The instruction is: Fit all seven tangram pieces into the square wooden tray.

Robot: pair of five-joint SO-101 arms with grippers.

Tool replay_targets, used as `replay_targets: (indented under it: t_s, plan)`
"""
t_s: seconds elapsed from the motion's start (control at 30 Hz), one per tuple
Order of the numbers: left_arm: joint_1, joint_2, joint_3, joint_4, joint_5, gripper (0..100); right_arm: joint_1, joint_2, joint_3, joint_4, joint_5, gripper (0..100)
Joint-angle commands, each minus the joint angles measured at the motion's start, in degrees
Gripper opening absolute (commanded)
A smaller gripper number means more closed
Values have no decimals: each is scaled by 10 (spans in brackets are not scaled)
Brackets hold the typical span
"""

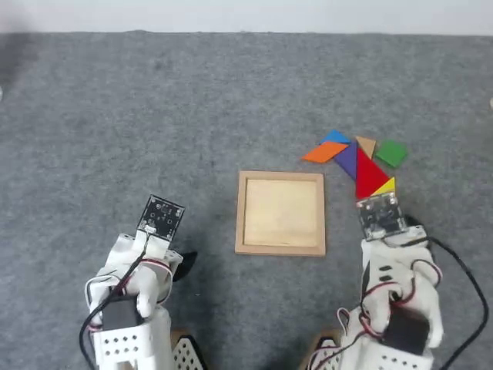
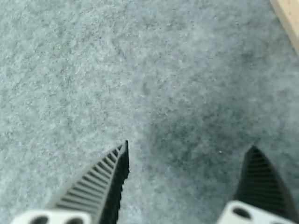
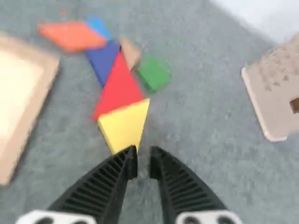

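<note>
At the right gripper [image 3: 142, 154]: all but pressed together, a thin slit left, nothing pinched. Well above the carpet, tips just short of the yellow triangle [image 3: 124, 123]. At the left gripper [image 2: 189, 145]: spread wide over bare carpet, holding nothing, on the other side of the tray [image 1: 280, 250] and well apart from every piece.

Beyond the yellow, touching it, the red triangle [image 3: 119, 88]; past that the purple piece [image 3: 105, 58], then the orange parallelogram [image 3: 72, 36] and blue triangle [image 3: 96, 23], with the tan piece [image 3: 131, 52] and green square [image 3: 153, 73] off to the side. All seven outside the tray, clustered past its far right corner. Nothing in the tray yet.

Likely trouble: with so narrow a slit, a shove of the yellow instead of a grip. Flat and thin on soft carpet, so probably hard to get under. Tight against the red along one edge, so any push may carry the red along and scatter the row. Also a risk of pinching two at once.

Pointing: one corner of the yellow aimed back at the right gripper, its broad edge against the red. Red's long edge, seen from the high view, running away from the robot on the tray side, apex aimed away from the tray. Long axis of the whole cluster slanting from the yellow, nearest the right arm, up to the orange near the tray's far corner.
</note>
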Motion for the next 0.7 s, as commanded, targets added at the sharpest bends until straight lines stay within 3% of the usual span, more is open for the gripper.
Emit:
replay_targets:
  t_s: [0.0, 0.33, 0.5, 0.67]
  plan:
    - [2, -10, -13, 4, -5, 369, -7, 106, -98, 1, -40, 156]
    - [0, -10, -13, 5, -4, 369, -13, 580, -345, -97, -102, 171]
    - [0, -9, -13, 5, -4, 369, -28, 775, -407, -143, -160, 173]
    - [0, -9, -13, 6, -4, 369, -25, 904, -421, -180, -162, 174]
